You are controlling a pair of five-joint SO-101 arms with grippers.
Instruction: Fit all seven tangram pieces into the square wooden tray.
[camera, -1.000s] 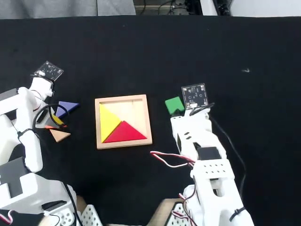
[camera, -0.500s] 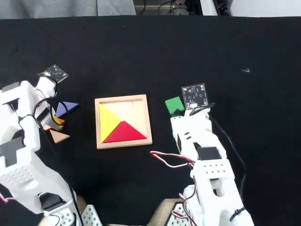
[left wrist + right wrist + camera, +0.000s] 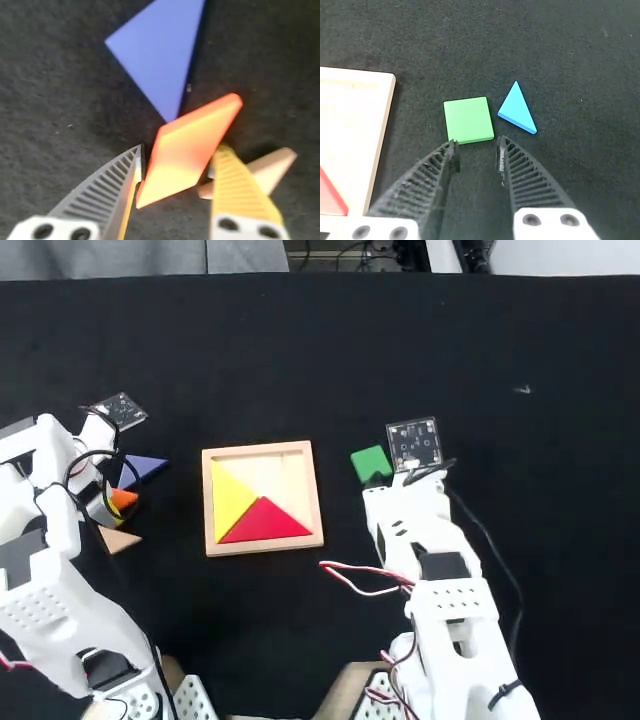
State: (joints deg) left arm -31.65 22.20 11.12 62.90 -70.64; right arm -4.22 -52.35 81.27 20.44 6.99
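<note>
Tabletop [image 3: 560, 390] covered in black cloth, seen from above, with a square wooden tray [image 3: 258, 449] near its middle. Inside the tray, a yellow triangle [image 3: 230, 495] lies against the left wall and a red triangle [image 3: 262, 523] along the near wall, and their edges meet. The rest of the tray floor is bare wood. Left of the tray, the left gripper [image 3: 177, 155] is closing on an orange piece [image 3: 187, 145], which sits tilted between its two fingers. A dark blue triangle [image 3: 157, 50] lies on the cloth just beyond the orange piece, and a tan piece [image 3: 272, 162] lies just beside the gripper. Right of the tray, the right gripper [image 3: 476, 145] hangs with its fingers spread apart and holding nothing, the tips just short of a green square [image 3: 468, 120]. A light blue triangle [image 3: 517, 110] lies just beside the square, on the side away from the tray
</note>
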